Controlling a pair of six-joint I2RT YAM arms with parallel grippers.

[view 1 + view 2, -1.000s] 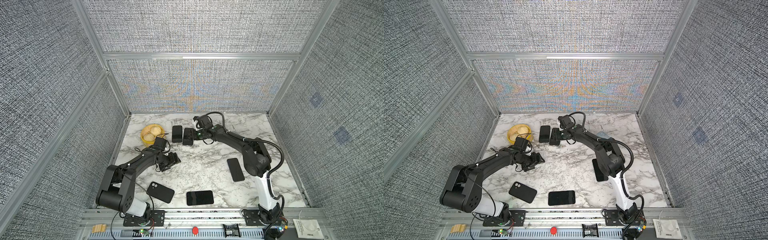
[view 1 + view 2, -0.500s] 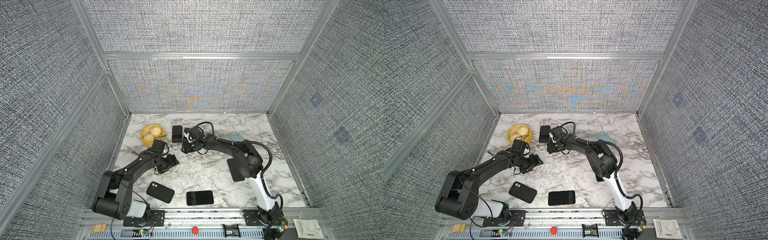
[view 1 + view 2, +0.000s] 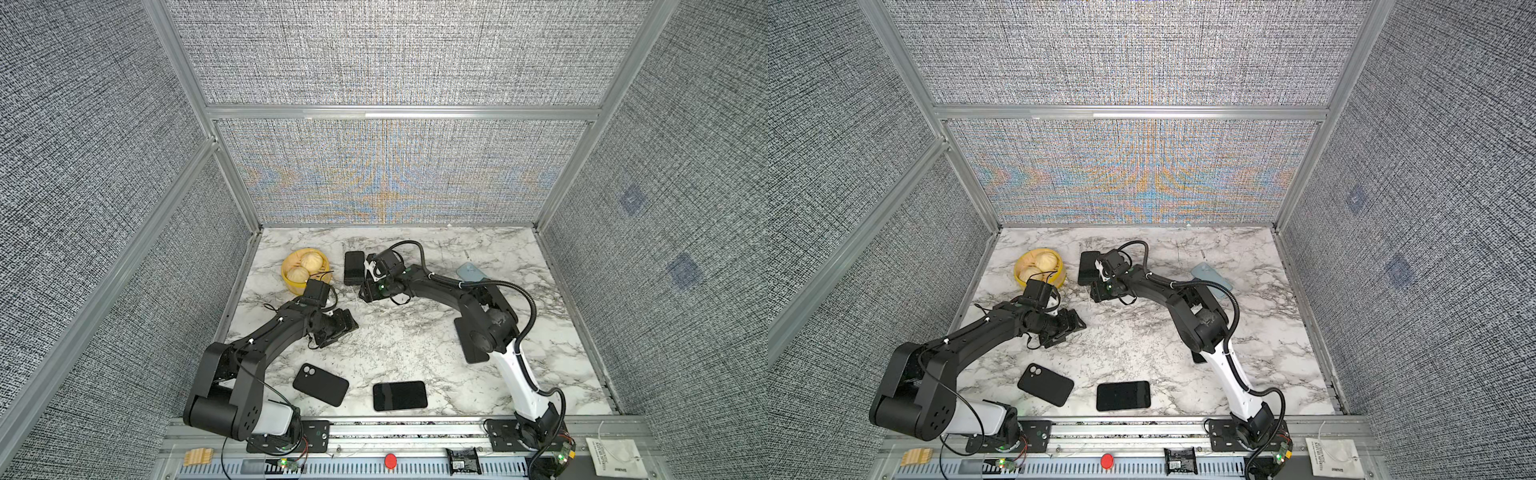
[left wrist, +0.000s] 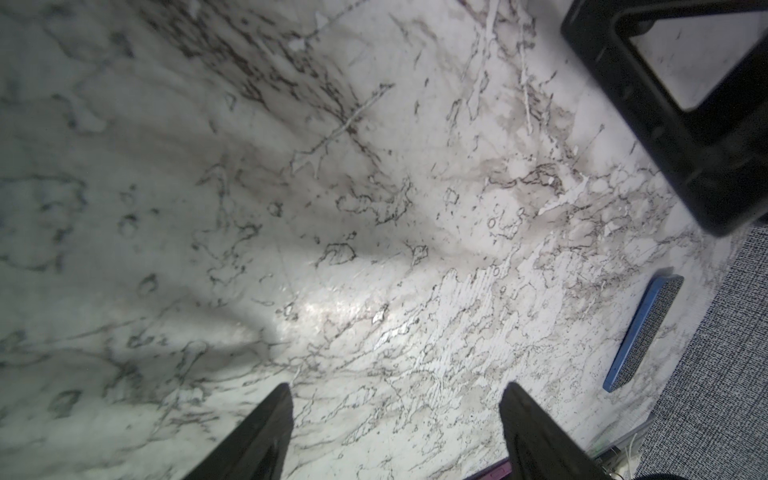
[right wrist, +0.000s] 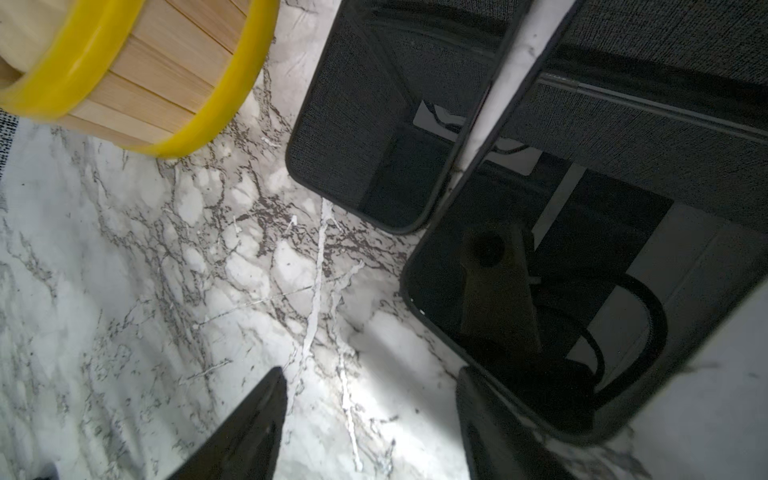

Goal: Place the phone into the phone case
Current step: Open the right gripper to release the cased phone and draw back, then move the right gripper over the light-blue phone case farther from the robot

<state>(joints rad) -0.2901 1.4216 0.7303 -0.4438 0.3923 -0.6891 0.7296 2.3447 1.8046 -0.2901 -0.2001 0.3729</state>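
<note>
At the back of the desk, two black phones are seen lying flat side by side, a narrow strip of marble between them. The nearer black phone lies screen up, and the arm is mirrored in its glass. The second black phone lies between it and a yellow-rimmed basket. Whether either one is already in a case cannot be told.

The right end effector is held low beside the nearer black phone with its fingers well apart and only bare marble between them. One finger is seen at that phone's near edge, but contact cannot be confirmed. In both top views the nearer black phone is largely hidden under the right end effector, while the second black phone is in plain sight.

The left end effector is held over bare marble nearer the middle of the desk, wide open and empty.

Toward the front edge, a black case lies camera side up, with a dark-screened phone just beside it. Another dark phone is partly covered by the right arm, and a light blue phone lies at the back right.
</note>
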